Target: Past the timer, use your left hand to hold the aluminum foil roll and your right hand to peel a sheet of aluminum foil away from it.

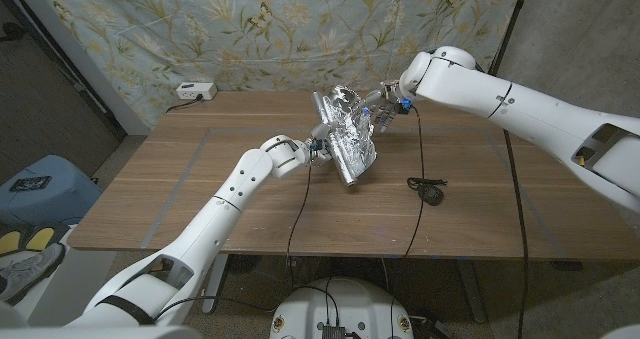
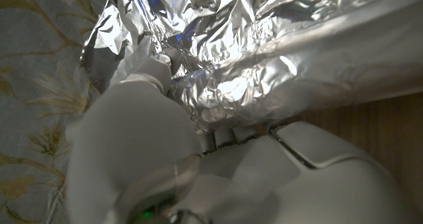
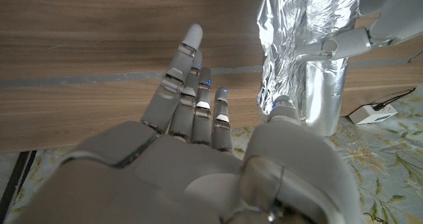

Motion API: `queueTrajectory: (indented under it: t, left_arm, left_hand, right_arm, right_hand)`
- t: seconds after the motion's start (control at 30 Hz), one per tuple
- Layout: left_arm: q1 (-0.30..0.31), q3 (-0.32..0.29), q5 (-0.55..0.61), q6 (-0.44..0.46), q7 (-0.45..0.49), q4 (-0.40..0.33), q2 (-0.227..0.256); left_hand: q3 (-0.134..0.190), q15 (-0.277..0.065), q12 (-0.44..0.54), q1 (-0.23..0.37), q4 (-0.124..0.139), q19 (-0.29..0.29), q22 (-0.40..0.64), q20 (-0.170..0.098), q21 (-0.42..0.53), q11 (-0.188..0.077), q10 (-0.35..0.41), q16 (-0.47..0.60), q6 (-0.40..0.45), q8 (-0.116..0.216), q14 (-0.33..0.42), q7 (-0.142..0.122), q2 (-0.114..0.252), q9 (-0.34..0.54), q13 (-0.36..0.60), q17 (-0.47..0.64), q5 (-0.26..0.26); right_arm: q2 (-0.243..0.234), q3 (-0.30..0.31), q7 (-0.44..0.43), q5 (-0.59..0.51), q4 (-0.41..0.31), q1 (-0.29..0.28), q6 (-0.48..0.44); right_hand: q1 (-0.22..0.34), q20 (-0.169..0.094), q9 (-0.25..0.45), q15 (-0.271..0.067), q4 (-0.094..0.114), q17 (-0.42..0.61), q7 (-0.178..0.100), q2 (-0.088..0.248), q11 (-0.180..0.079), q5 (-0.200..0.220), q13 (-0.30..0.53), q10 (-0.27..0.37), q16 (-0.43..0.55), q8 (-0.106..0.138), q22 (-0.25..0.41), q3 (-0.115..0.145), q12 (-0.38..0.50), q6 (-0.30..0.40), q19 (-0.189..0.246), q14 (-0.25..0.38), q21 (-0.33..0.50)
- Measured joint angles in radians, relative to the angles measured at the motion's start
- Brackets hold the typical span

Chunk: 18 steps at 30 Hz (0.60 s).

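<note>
Left hand (image 1: 318, 147) grips foil roll (image 1: 338, 149), lifted off table (image 1: 180, 189). Right hand (image 3: 198, 118) beside crumpled sheet (image 1: 358, 129), fingers straight, holding nothing. No readable labels.

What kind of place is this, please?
Probably an improvised indoor robot test area: a wooden table before a floral fabric backdrop, a white power strip at its far edge, and loose cables.
</note>
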Motion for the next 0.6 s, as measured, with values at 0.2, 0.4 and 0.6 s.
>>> queueTrajectory:
  t: [0.2, 0.4, 0.6]
  left_arm:
    - [0.001, -0.001, -0.002, -0.004, -0.016, 0.008, 0.000]
    - [0.001, -0.002, -0.004, -0.004, -0.028, 0.013, 0.000]
    - [0.001, -0.002, -0.006, -0.004, -0.041, 0.020, -0.001]
  left_hand:
    - [-0.004, -0.008, 0.000, 0.002, -0.004, -0.002, 0.000, 0.002, 0.000, -0.002, -0.009, 0.000, 0.000, 0.000, -0.007, 0.000, 0.002, 0.000, 0.000, 0.005, 0.000]
    - [-0.008, -0.015, -0.004, 0.005, -0.008, -0.005, 0.000, -0.002, 0.000, -0.002, -0.009, 0.000, -0.007, 0.000, -0.010, 0.004, 0.002, 0.001, 0.005, 0.009, 0.000]
    - [-0.005, -0.024, -0.004, 0.032, -0.012, -0.014, 0.000, 0.000, 0.007, -0.002, -0.020, 0.000, -0.018, -0.008, -0.019, 0.001, 0.008, 0.007, 0.010, 0.014, 0.000]
  right_arm:
    - [0.000, 0.025, -0.028, 0.014, 0.006, -0.024, 0.004]
    - [0.000, 0.046, -0.053, 0.024, 0.006, -0.047, 0.007]
    - [0.000, 0.061, -0.081, 0.032, 0.005, -0.064, 0.011]
  right_hand:
    - [0.059, -0.027, 0.000, -0.042, -0.032, 0.000, 0.001, -0.010, -0.011, -0.011, 0.012, 0.065, 0.022, 0.000, 0.000, 0.032, 0.020, 0.043, 0.063, 0.078, 0.012]
    - [0.110, -0.057, 0.001, -0.086, -0.050, 0.007, 0.009, -0.005, -0.047, -0.022, 0.023, 0.131, 0.040, 0.012, 0.000, 0.066, 0.042, 0.117, 0.115, 0.150, 0.021]
    - [0.150, -0.082, 0.005, -0.130, -0.056, 0.013, 0.020, -0.003, -0.080, -0.038, 0.032, 0.187, 0.059, 0.029, 0.002, 0.096, 0.059, 0.195, 0.168, 0.215, 0.036]
